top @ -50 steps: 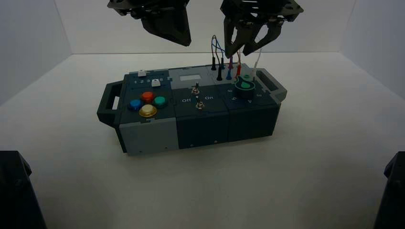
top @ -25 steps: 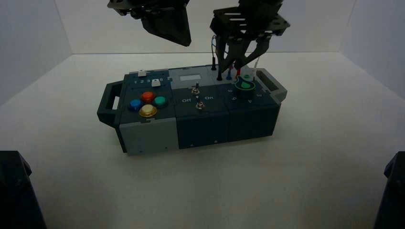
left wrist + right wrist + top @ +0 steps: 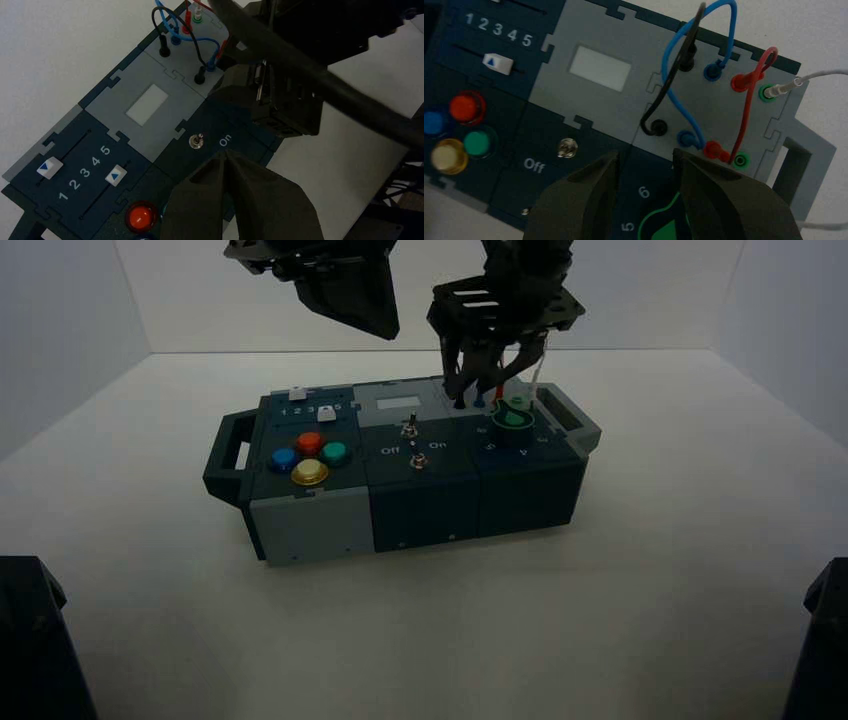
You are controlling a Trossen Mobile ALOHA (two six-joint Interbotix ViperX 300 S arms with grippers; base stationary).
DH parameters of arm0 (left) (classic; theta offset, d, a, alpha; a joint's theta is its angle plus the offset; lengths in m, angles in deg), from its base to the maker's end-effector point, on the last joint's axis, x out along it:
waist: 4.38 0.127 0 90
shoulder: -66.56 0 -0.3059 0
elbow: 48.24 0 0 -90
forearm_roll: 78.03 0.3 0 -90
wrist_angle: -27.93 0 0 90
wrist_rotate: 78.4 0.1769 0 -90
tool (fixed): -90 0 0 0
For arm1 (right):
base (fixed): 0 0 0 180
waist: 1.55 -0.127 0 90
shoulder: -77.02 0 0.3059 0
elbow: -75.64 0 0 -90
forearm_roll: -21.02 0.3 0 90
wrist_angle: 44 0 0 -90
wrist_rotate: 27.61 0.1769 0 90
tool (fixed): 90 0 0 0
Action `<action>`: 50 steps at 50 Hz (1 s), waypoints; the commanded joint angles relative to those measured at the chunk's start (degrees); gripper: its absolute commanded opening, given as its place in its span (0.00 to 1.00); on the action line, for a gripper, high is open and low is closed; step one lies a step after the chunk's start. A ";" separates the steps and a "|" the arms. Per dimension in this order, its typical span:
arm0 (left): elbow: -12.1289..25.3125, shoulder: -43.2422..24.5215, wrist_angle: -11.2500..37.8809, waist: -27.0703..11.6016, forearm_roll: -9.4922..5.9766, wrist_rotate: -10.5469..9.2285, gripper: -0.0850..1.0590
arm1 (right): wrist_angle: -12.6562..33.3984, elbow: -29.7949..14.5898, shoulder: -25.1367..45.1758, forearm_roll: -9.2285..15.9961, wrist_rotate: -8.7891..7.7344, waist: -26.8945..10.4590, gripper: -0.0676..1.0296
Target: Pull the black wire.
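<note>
Box: dark blue and grey plastic panel case on white counter. Grey socket panel at its far right holds thin black arched jumper wire, both slim plugs seated (blue wire crosses it). Right gripper hovers just above the panel, jaws parted, empty. Left gripper hangs over the toggle switch, jaws closed, empty.

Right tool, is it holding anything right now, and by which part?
Nothing is held. The right tool hangs open above the box's wire panel, apart from the black wire, whose two plugs both sit in their sockets.
</note>
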 commanded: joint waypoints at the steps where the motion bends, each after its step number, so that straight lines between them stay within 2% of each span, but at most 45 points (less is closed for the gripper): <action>1: 1.49 0.79 -0.26 -0.18 -0.09 0.00 0.05 | -1.76 -1.58 -0.44 -0.79 0.35 0.35 0.58; 8: 1.76 0.70 -0.35 -0.18 -0.09 0.00 0.05 | -3.08 -2.02 0.26 -1.14 0.18 0.44 0.56; 14: 2.02 0.53 -0.26 -0.18 -0.09 0.00 0.05 | -3.25 -2.90 1.32 -1.49 -0.35 0.44 0.46; 25: 2.11 0.53 -0.26 -0.18 -0.09 0.00 0.05 | -3.25 -3.78 2.55 -1.58 -0.35 0.44 0.46; 35: 2.20 0.53 -0.26 -0.18 -0.09 -0.09 0.05 | -3.08 -4.48 3.52 -2.64 -0.44 0.53 0.46; 50: 2.55 0.44 -0.26 -0.18 -0.09 -0.09 0.05 | -1.67 -5.10 3.96 -3.60 -0.44 1.58 0.37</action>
